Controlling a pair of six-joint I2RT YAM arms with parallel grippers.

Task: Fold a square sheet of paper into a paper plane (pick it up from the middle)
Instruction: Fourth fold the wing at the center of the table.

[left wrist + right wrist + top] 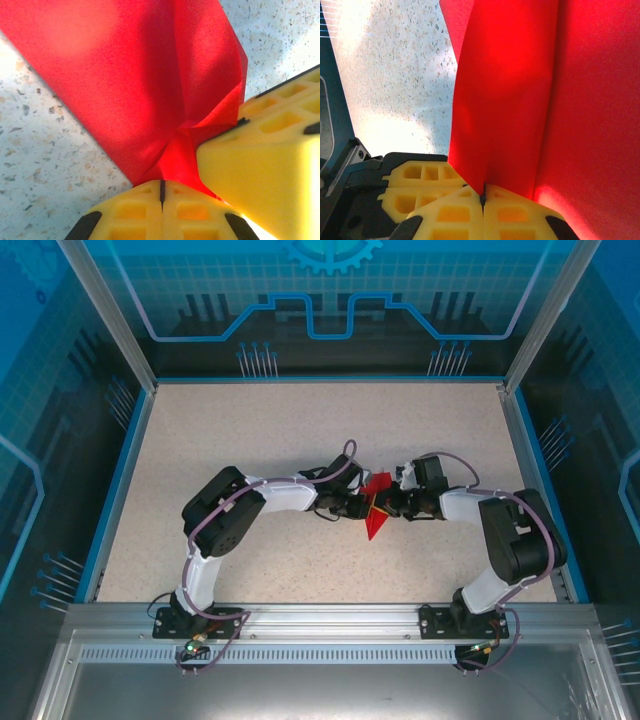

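Note:
The red square sheet of paper (377,524) is on the middle of the table, folded and creased, with a point toward the near side. My left gripper (361,507) is shut on it from the left. My right gripper (390,504) is shut on it from the right, almost touching the left one. In the left wrist view the paper (135,90) bunches into the shut yellow fingers (130,210), with the right gripper's finger (265,165) beside them. In the right wrist view a folded flap of paper (505,100) rises from the shut fingers (520,215).
The speckled table (250,430) is bordered by a blue rim and metal posts (105,310). An aluminium rail (320,620) at the near edge carries both arm bases. Both arms bend inward toward the centre.

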